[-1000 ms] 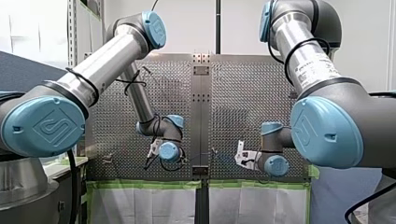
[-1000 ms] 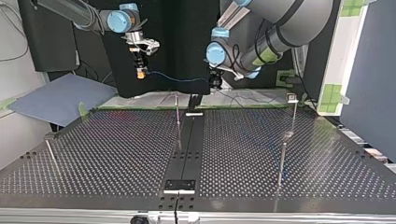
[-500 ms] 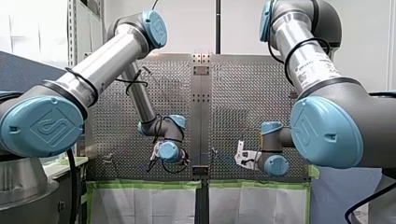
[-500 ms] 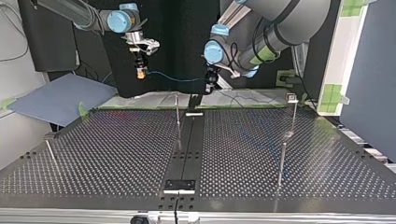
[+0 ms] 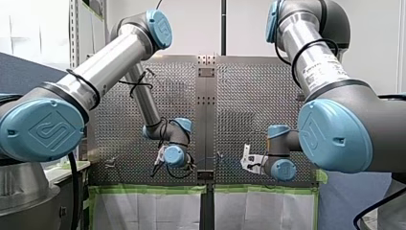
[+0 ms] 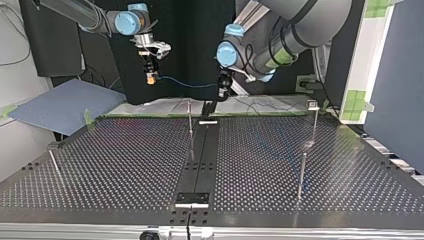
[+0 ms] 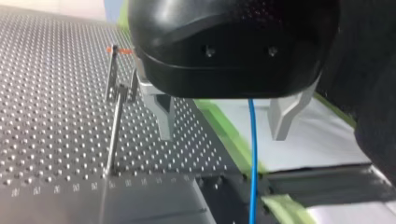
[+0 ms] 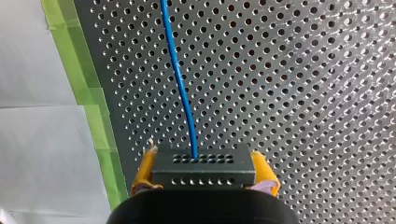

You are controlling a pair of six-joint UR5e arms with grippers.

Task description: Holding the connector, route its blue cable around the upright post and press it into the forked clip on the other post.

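My right tool [image 6: 150, 78] hangs above the far edge of the table [image 6: 125, 165], at the top view's left, and pinches the connector [image 8: 204, 167]. In the right wrist view this black block sits between the two yellow pads [image 8: 145, 170], which press on it from both sides. The blue cable [image 8: 180, 79] leaves the middle of the block and runs straight away from the tool over the perforated plate, beside a strip of green tape [image 8: 86, 88].

In the top view the cable sags in a shallow line from the connector across to my left tool [image 6: 223, 92]. That tool hangs just right of the middle, above the far end of the dark strip [image 6: 200, 160] that divides the table. Its metal fingers [image 7: 162, 112] are spread. The cable runs down between them, apart from both and nearer one finger than the other. A thin post [image 7: 114, 130] stands on the table beside the other finger.

In the top view the cable passes above the tip of an upright post [image 6: 190, 125] just left of the strip; I cannot tell whether it lies behind it. A second post [image 6: 314, 120], topped with a small block, stands well apart at the right.
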